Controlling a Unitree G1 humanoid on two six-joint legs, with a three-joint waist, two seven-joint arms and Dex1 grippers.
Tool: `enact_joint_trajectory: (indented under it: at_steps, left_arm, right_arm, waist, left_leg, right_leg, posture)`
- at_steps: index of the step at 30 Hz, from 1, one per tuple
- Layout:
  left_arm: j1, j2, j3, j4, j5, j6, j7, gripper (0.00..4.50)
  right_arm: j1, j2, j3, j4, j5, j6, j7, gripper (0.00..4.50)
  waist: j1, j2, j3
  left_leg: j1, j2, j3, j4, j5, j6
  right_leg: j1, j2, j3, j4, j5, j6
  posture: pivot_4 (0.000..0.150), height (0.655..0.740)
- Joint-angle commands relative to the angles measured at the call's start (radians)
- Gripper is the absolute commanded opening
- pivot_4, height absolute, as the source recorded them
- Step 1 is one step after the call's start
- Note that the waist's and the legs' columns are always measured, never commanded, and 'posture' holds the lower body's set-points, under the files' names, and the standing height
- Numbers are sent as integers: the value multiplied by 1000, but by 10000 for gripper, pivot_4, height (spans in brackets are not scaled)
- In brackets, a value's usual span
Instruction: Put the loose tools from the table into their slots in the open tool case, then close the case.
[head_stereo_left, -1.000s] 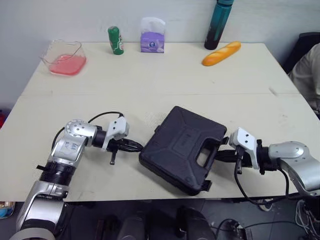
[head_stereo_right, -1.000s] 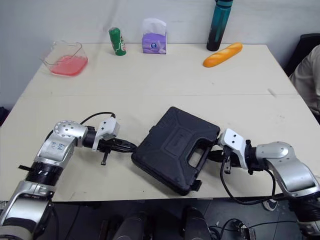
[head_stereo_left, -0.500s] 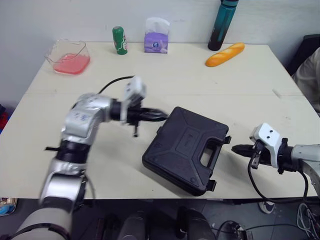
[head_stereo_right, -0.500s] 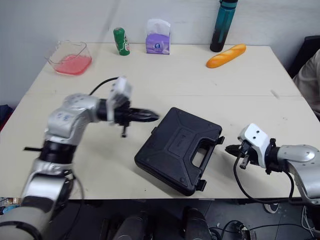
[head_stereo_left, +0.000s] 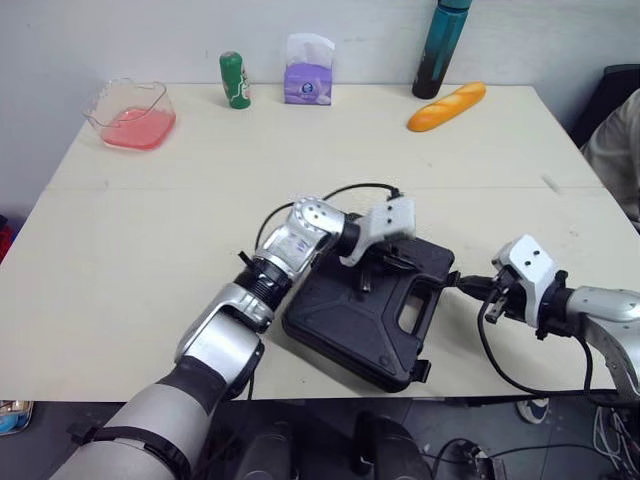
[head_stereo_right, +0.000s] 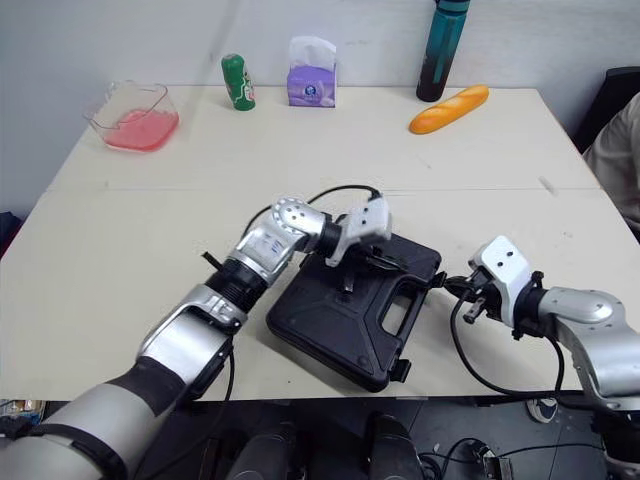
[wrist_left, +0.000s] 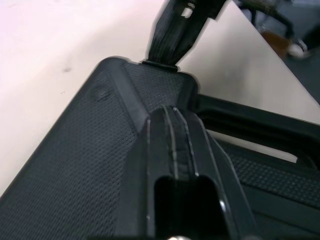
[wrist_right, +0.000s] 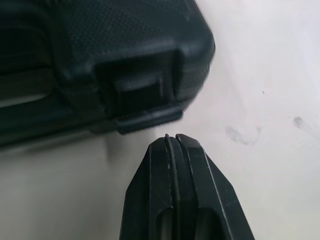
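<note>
Head camera, both eyes: I see the black tool case (head_stereo_left: 350, 325) lying skewed, lid side up, in the lower centre of the frame on the pale table (head_stereo_left: 150, 230). No loose tools lie on the tabletop, so I judge the packing done and the closing nearly done. Only the latches may need checking. My left gripper (head_stereo_left: 392, 264) hangs over the lid beside the carry handle (head_stereo_left: 412, 315), fingers pressed together and holding nothing. My right gripper (head_stereo_left: 470, 287), at lower right, points at the case's right-hand corner, likewise pressed together and empty. Along the top of the frame stand a pink-filled bowl (head_stereo_left: 130, 115), a green can (head_stereo_left: 234, 80), a tissue pack (head_stereo_left: 307, 72), a teal bottle (head_stereo_left: 438, 48) and a baguette (head_stereo_left: 445, 107).

Left wrist camera: the closed fingers (wrist_left: 160, 155) sit just above the pebbled black lid (wrist_left: 75, 165). I cannot tell whether they touch it.

Right wrist camera: the fingertips (wrist_right: 192, 170) are just short of a latch (wrist_right: 149, 118) on the case corner. I cannot tell whether it is snapped home.
</note>
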Motion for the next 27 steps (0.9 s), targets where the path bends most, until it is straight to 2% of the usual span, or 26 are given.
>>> enact_joint_trajectory:
  at_steps: [1,4,11,27]
  left_arm:
    - [15,-10,-85,113,126,-61,18,767]
    - [28,-6,-137,156,201,-96,36,767]
    - [45,-14,-146,177,246,-90,48,767]
    - [52,-29,-140,170,248,-79,58,767]
  right_arm:
    - [-8,10,-3,-46,15,8,-9,0]
    - [-10,17,3,-56,13,14,-14,0]
    - [-28,16,17,-58,10,20,-22,0]
    - [-116,95,61,-121,69,99,-21,0]
  waist:
    - [1,0,0]
    - [1,-2,-4]
    - [0,-5,-15]
    - [-21,-6,-19]
  left_leg:
    - [1,0,0,0,0,0]
    - [4,0,0,0,0,0]
    - [7,1,-1,0,-2,1]
    - [10,4,0,-1,-4,-2]
  right_leg:
    - [1,0,0,0,0,0]
    - [4,-2,0,-1,0,0]
    - [6,-8,1,-4,0,0]
    - [7,-5,10,-4,-2,-3]
  posture:
    - [1500,7348]
    - [1500,7348]
    - [1500,7348]
    - [1500,7348]
